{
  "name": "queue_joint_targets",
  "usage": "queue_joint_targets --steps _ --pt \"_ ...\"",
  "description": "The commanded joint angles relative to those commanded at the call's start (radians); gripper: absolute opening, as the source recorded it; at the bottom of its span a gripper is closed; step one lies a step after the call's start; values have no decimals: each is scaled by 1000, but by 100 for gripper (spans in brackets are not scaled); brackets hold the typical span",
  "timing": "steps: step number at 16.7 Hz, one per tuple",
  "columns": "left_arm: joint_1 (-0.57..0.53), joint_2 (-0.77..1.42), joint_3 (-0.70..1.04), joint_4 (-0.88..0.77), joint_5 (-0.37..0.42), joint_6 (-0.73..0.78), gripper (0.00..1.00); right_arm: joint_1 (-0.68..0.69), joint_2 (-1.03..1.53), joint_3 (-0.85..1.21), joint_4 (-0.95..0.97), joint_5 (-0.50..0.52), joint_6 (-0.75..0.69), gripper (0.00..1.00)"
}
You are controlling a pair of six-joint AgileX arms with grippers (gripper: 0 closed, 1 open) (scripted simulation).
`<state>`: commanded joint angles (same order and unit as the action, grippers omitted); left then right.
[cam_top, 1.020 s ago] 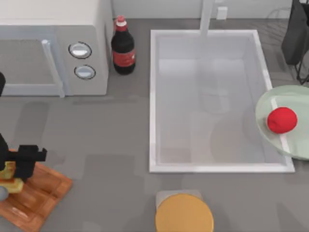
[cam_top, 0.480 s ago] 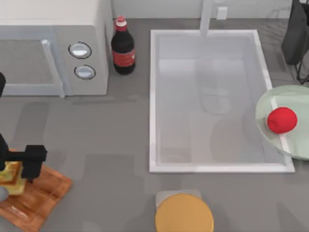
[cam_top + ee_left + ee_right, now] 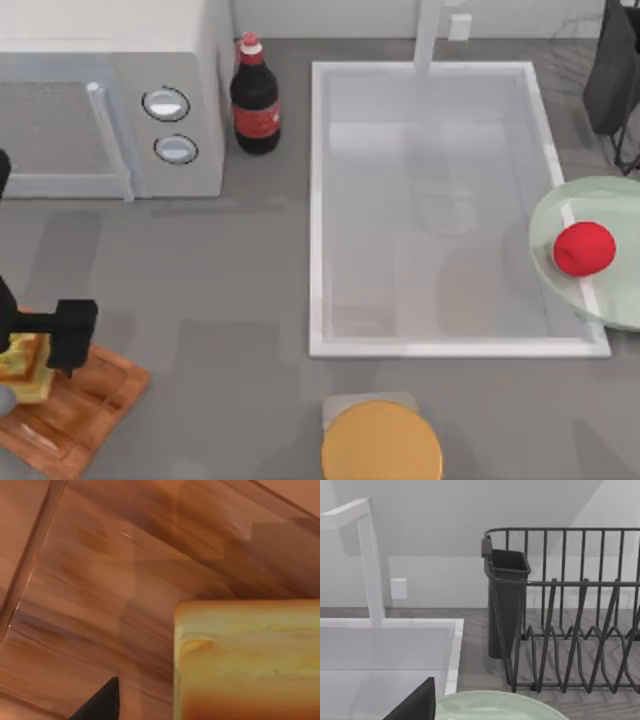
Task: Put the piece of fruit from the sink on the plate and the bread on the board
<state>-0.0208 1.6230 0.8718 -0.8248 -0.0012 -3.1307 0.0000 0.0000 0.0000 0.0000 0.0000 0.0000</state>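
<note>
Left gripper [image 3: 40, 350]: at the table's lower left, directly over the board [image 3: 85, 405], fingers set about the bread [image 3: 25, 368]; they have parted. Bread: low over the board's grain in the left wrist view (seemingly resting there, its intended spot). Piece of fruit [image 3: 583, 248]: on the plate [image 3: 560, 215], which overlaps the sink [image 3: 318, 200] rim at the right, so that half of the task reads as done. Right arm: parked at the table's far right, near a dish rack [image 3: 570, 610]. Judgement: only withdrawing remains
</note>
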Motion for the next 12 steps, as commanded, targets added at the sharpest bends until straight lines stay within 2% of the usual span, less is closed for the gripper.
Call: queue_joint_targets --steps 3,6,9,12 --pt "-1 -77 -8 21 6 88 100 0 0 0 0 0 0 100" --pt "-2 -224 -35 65 16 273 100 0 0 0 0 0 0 100" --pt "-4 -416 -84 131 28 547 100 0 0 0 0 0 0 100" --pt "-5 -631 -154 213 38 910 100 0 0 0 0 0 0 100"
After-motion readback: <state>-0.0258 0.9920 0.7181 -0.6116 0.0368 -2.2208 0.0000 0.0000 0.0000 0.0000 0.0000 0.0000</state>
